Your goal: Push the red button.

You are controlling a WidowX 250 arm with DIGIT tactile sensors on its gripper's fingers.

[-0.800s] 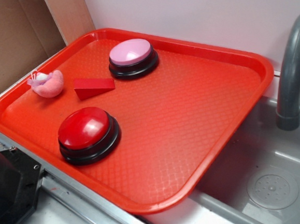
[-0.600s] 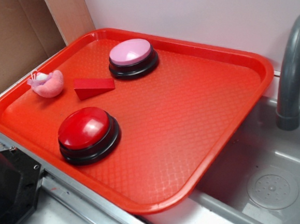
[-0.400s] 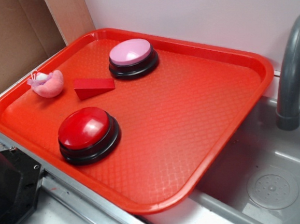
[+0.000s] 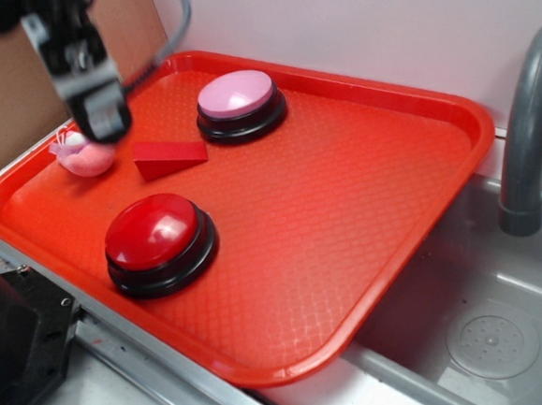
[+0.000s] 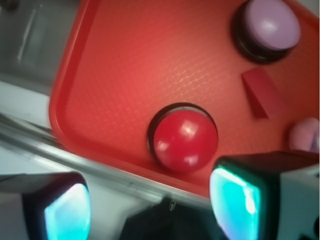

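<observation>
gripper open above the tray's front left edge

the gripper [image 4: 105, 122] hangs in the air over the left end of the red tray [image 4: 366, 214], near the red button, its jaws spread apart with nothing between them. the red button [image 4: 153, 231] sits on its black base near the tray's front left edge, well below the gripper and untouched. a red wedge block [image 4: 168, 157] lies between it and the pink button [image 4: 236, 94] further back. beside the tray, on the right, is a grey sink [image 4: 487, 317] with a faucet [image 4: 528, 126].
</observation>
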